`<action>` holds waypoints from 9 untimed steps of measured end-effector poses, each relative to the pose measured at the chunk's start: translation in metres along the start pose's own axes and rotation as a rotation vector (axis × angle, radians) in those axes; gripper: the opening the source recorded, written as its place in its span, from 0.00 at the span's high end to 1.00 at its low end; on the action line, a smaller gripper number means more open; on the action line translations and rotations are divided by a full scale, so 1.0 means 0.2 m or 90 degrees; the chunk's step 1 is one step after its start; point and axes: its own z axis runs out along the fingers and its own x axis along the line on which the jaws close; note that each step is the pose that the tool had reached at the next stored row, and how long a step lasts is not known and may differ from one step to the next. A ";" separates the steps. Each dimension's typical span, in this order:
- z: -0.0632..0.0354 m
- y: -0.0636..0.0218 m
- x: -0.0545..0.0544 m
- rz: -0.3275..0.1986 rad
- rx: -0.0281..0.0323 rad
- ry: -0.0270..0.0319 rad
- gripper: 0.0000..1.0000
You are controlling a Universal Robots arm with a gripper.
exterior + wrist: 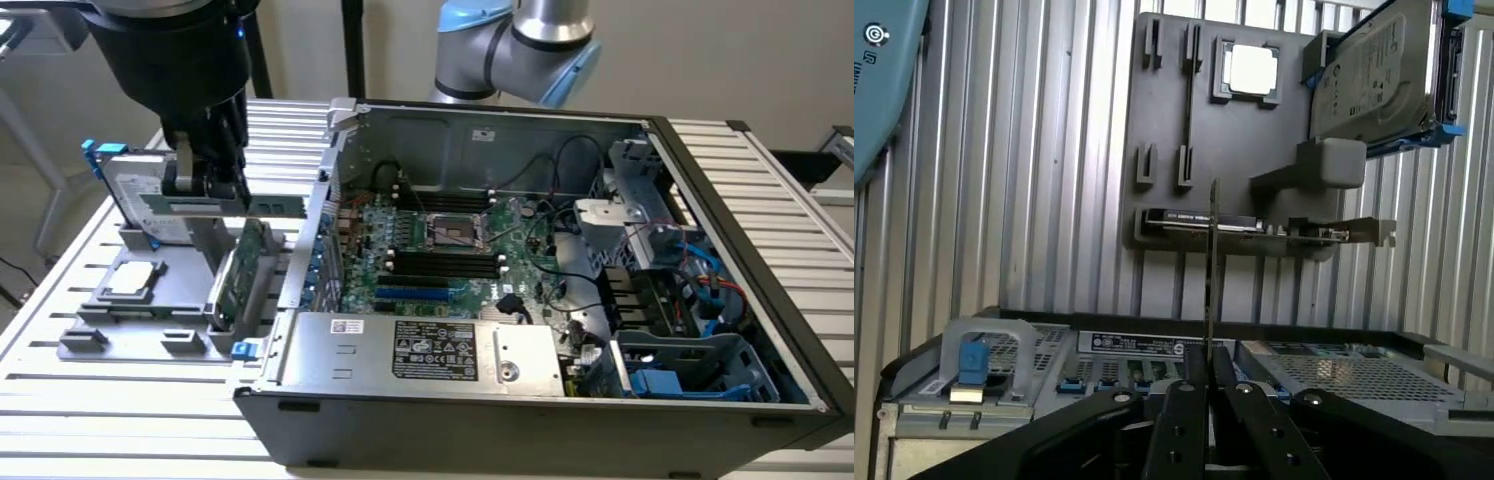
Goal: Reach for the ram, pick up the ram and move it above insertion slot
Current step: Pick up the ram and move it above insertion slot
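Holding the ram (230, 206) clamped edge-on between closed fingers of the hand (1210, 372), lifted clear of the grey holder (134, 300) below. Pick-up judged complete; carry toward motherboard slots (447, 262) pending, requiring level transport over the case wall.

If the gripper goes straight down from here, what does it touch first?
Likely the expansion card in the gray fixture tray. The gripper, shut on the ram, hangs above it, not above the computer case. Depth is uncertain.

I see an open case (534, 400) on the slatted table (107, 410); beside it, a grey holder (134, 320) carries a hard drive (134, 195), an expansion card (240, 280) and a chip (134, 280).
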 end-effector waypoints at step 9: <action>-0.011 -0.204 0.01 0.000 0.0005 -0.0072 0.86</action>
